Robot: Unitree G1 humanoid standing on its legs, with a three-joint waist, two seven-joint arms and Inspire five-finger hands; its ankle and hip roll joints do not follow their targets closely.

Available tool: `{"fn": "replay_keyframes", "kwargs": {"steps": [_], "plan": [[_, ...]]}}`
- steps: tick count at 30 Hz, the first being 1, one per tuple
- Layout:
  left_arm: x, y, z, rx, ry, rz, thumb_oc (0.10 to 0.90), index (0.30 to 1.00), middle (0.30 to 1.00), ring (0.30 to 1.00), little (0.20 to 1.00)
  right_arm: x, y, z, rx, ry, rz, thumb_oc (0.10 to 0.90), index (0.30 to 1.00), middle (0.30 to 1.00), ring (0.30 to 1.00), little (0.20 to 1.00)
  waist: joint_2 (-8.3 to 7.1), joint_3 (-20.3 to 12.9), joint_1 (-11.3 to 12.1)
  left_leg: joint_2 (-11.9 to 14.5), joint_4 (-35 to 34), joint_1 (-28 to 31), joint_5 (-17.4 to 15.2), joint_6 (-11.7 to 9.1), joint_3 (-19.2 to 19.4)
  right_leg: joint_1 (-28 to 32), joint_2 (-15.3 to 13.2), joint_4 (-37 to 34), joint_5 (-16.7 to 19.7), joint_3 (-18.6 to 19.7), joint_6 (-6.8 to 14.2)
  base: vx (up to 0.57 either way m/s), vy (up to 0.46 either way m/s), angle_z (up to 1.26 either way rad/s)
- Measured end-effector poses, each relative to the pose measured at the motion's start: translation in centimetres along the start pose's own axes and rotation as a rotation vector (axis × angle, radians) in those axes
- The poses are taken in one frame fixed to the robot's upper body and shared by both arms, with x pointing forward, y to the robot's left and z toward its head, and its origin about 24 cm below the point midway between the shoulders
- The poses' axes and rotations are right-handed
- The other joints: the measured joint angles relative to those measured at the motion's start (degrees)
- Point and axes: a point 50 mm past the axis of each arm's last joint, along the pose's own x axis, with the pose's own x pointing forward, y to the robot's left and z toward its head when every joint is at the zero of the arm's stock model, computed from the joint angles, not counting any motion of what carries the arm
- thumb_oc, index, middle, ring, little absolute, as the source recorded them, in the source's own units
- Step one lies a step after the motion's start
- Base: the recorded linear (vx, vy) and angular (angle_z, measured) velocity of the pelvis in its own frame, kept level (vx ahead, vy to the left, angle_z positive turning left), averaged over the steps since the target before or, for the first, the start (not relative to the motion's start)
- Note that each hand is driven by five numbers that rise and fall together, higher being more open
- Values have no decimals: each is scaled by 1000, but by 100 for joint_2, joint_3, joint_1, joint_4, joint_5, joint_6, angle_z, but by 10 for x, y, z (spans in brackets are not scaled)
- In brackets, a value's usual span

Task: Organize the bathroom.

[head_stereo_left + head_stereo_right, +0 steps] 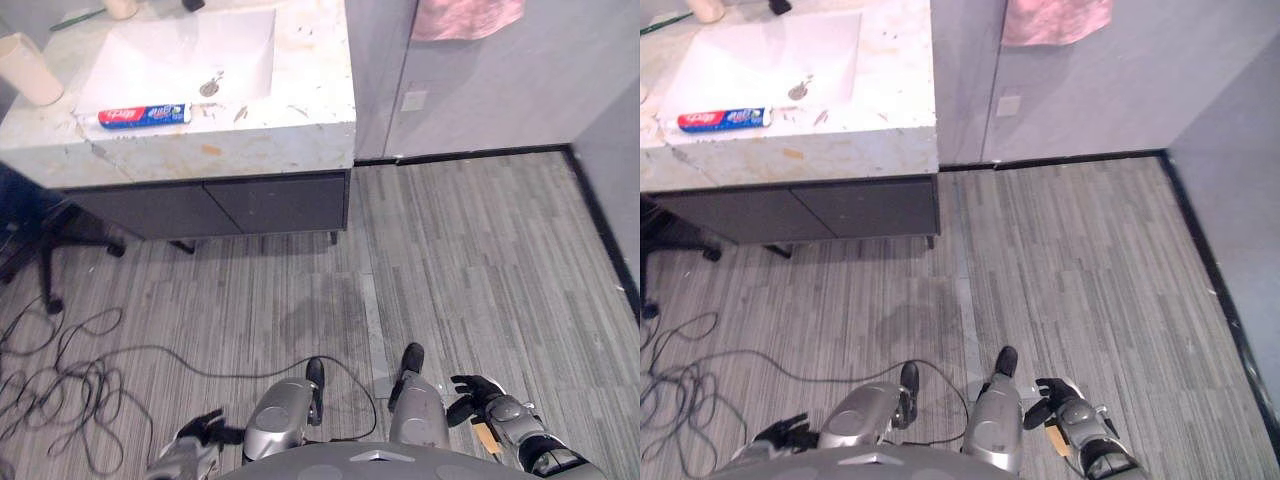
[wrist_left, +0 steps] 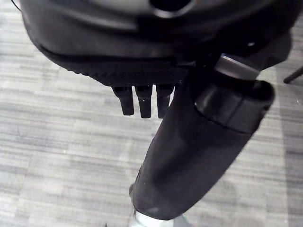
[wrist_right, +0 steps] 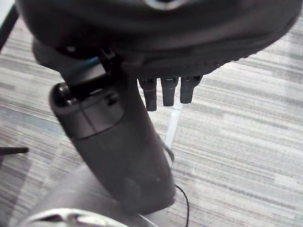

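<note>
A: Fingers first. Left hand (image 1: 200, 428) hangs low at the robot's side, its fingers (image 2: 141, 100) straight and relaxed, nothing in them. Right hand (image 1: 484, 392) the same: fingers (image 3: 164, 92) loose and apart, nothing held, grey wood-grain plank floor (image 1: 480, 260) below both.

B: And outward from there?

A: Landmark is the pale marble vanity counter (image 1: 250, 125) with the dark cabinet under it. Both hands are well apart from it, down beside the robot's thighs. On its front ledge, just in front of the white rectangular sink basin (image 1: 190, 55), lies a red, white and blue toothpaste tube (image 1: 145, 116).

B: How does it lie?

A: Flat, long axis running along the counter's front edge, crosswise to any reach coming from the robot. It sits toward the counter's left end, so I judge the left hand the nearer one.

B: Anything else on the counter?

A: A cream plastic cup (image 1: 30, 68) at the left edge, beyond the tube. A pink towel (image 1: 466, 17) hangs on the wall right of the counter.

B: Next step?

A: Likely closing on the counter before either arm can reach.
</note>
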Motion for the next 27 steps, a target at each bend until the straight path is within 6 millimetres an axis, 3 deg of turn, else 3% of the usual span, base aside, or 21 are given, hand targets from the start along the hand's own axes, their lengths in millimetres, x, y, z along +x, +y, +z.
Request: {"fn": "replay_keyframes", "kwargs": {"steps": [1,2,3,4,5,6,7,8,9,11,13,14,15,17,18,19,20,22,25,26,27], "plan": [[0,0,0,0,0,0,800,900,900,900,900,0,0,0,0,0,0,800,900,900,900,900,0,0,0,0,0,0,0,0,0,0,0,0,0,0,0,5,-112,39],[-1,16,9,32,-23,40,800,900,900,900,900,-1,8,-1,-12,-22,25,800,900,900,900,900,2,-28,-167,-38,-67,-172,103,-130,-324,18,841,94,-621,575,-283,12,-38,50],[-1,16,9,32,-23,40,800,900,900,900,900,-1,8,-1,-12,-22,25,800,900,900,900,900,2,-28,-167,-38,-67,-172,103,-130,-324,18,841,94,-621,575,-283,6,-41,159],[0,12,59,72,-164,33,800,900,900,900,900,0,15,-25,4,97,54,800,900,900,900,900,-219,-86,-193,-413,-254,-329,307,-256,-557,137,1250,-457,-1007,687,-846,-6,-2,109],[0,12,59,72,-164,33,800,900,900,900,900,0,15,-25,4,97,54,800,900,900,900,900,-219,-86,-193,-413,-254,-329,307,-256,-557,137,1250,-457,-1007,687,-846,11,15,128],[0,2,75,79,-212,2,800,900,900,900,900,-1,14,-39,10,166,53,800,900,900,900,900,-173,-82,-61,-625,-309,-307,330,-225,-544,336,1280,-729,-1121,683,-1025,52,66,19],[0,-6,78,83,-219,-16,800,900,900,900,900,-1,9,-38,26,162,29,800,900,900,900,900,-34,-59,-47,-735,-276,-290,320,-231,-537,542,1276,-930,-1083,719,-1074,129,208,25],[1,-11,77,94,-210,-31,800,900,900,900,900,0,7,-30,49,129,13,800,900,900,900,900,102,-5,-136,-759,182,-414,89,-530,-529,665,1091,-1108,-825,625,-1199,119,202,19],[2,-12,78,92,-203,-29,800,900,900,900,900,1,12,-25,58,108,17,800,900,900,900,900,102,0,-247,-605,862,-612,-254,-369,-354,760,965,-1107,-812,437,-1184,127,252,34],[4,-10,73,95,-173,-25,800,900,900,900,900,1,26,-24,75,92,47,800,900,900,900,900,0,-77,-318,227,1298,-538,-425,-573,-301,936,844,-1126,-887,178,-1226,94,252,37],[4,-15,73,107,-169,-49,800,900,900,900,900,1,29,-25,102,87,49,800,900,900,900,900,-38,-192,-441,1137,950,-478,-266,-853,-457,953,721,-1104,-972,66,-1069,70,251,45],[4,-19,76,124,-174,-62,800,900,900,900,900,1,26,-23,120,74,29,800,900,900,900,900,12,-251,-457,1499,607,-456,-72,-947,-550,828,634,-931,-1087,67,-1062,46,226,49],[4,-24,80,126,-184,-75,800,900,900,900,900,1,22,-22,121,66,12,800,900,900,900,900,-17,-223,-478,1702,464,-461,76,-911,-663,723,519,-747,-1159,93,-1060,25,265,39],[3,-35,87,124,-205,-93,800,900,900,900,900,3,10,-14,107,52,-27,800,900,900,900,900,-145,-149,-482,1578,341,-394,83,-975,-692,455,144,-339,-1205,321,-640,13,249,-10],[3,-38,84,150,-193,-107,800,900,900,900,900,3,-7,-6,94,21,-70,800,900,900,900,900,-13,-149,-429,1415,-158,-201,157,-895,-323,222,14,-233,-1142,477,-409,52,224,-47],[4,-37,83,155,-186,-106,800,900,900,900,900,2,-18,-1,87,-9,-93,800,900,900,900,900,131,-71,-493,1313,-330,-120,360,-990,-319,170,-15,-165,-1110,529,-300,57,166,-42],[3,-32,92,155,-204,-84,800,900,900,900,900,3,-18,8,94,-43,-96,800,900,900,900,900,-47,91,-512,1094,-261,-82,416,-1225,-237,162,-253,-107,-1086,672,-180,73,112,-4],[3,-23,95,139,-217,-65,800,900,900,900,900,2,-13,6,95,-45,-80,800,900,900,900,900,-149,123,-546,731,-134,-93,290,-988,-148,319,-577,-475,-934,763,30,72,42,2],[1,3,88,109,-213,2,800,900,900,900,900,1,6,0,103,-41,-29,800,900,900,900,900,-57,147,-540,637,-98,-76,228,-799,-72,705,-609,-1176,-822,788,148,64,15,-7],[1,3,88,109,-213,2,800,900,900,900,900,1,6,0,103,-41,-29,800,900,900,900,900,-57,147,-540,637,-98,-76,228,-799,-72,705,-609,-1176,-822,788,148,68,29,7],[1,13,81,104,-195,30,800,900,900,900,900,0,8,-11,118,1,-27,800,900,900,900,900,-77,136,-516,560,-86,-42,216,-778,-80,878,-621,-1393,-524,824,230,68,31,9]]}}
